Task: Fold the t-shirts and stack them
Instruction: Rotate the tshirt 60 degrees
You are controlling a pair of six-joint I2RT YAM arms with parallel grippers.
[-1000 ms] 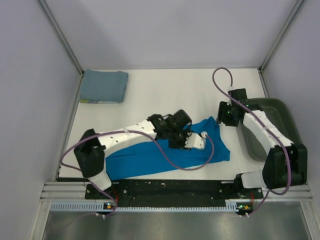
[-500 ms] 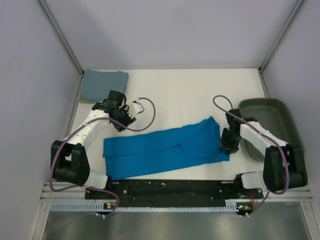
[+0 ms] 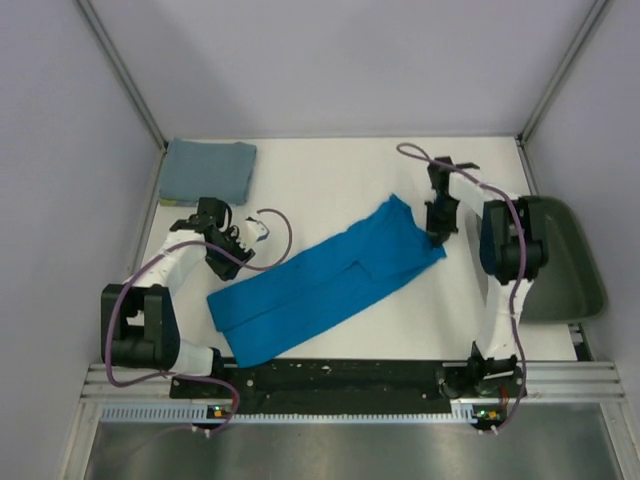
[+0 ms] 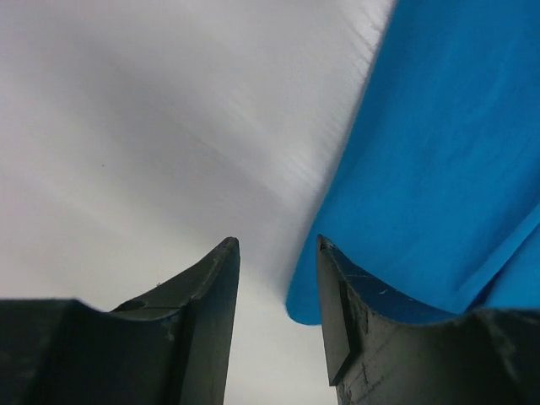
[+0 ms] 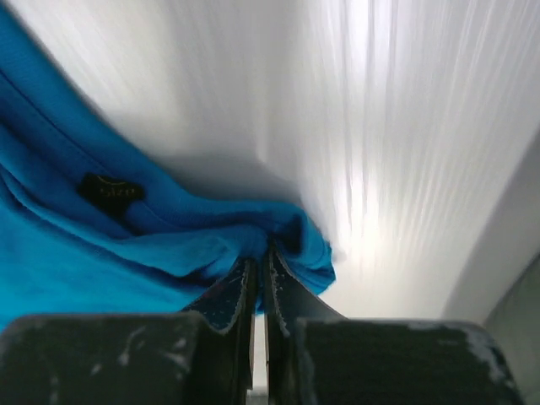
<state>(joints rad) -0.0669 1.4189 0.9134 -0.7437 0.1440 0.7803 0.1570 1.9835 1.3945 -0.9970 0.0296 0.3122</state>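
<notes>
Right wrist shows my right pincer (image 5: pixel 260 263) clamped on the cobalt blue t-shirt (image 5: pixel 84 253); left pincer (image 4: pixel 277 245), apart, hovers beside its other corner. Folding, I judge; next, grip that corner.

Both arms are the same build: left arm (image 3: pixel 178 258) and right arm (image 3: pixel 497 320) have white link shells and chunky black joint housings, with black hardware at the wrist end. A thin purple cable (image 3: pixel 289 233) runs loose outside each arm. Left gripper (image 4: pixel 277 278): fingers (image 4: pixel 202 321) matte black, wedge-tipped, with fine scratches on the inner faces. Right gripper (image 5: pixel 260 270): same black fingers (image 5: pixel 221 305), narrow tips, pale scuffs on the wide blocks behind them
</notes>
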